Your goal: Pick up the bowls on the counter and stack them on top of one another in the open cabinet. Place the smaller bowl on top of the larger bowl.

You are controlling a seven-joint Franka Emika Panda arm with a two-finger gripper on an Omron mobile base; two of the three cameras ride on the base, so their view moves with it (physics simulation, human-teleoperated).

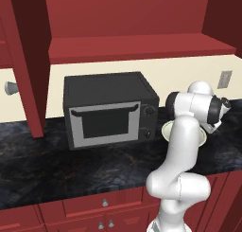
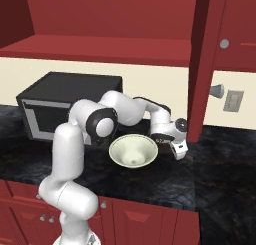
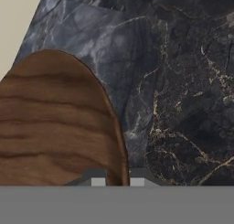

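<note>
I see the counter [image 1: 56, 165], dark veined stone | microwave [image 1: 109, 110] sits on it at the back | cream-white bowl [image 2: 133, 150] rests on it beside the microwave | dark brown bowl [image 3: 55, 127] is held by the rim in my gripper

No readable text, labels or numbers anywhere.

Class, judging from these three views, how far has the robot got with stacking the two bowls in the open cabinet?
Done: nothing is stacked; the open cabinet shelf is bare. In hand: the end effector is shut on the rim of the smaller bowl, low over the counter. Left: carrying it up, though the larger bowl sits on the counter and should go in first.
</note>
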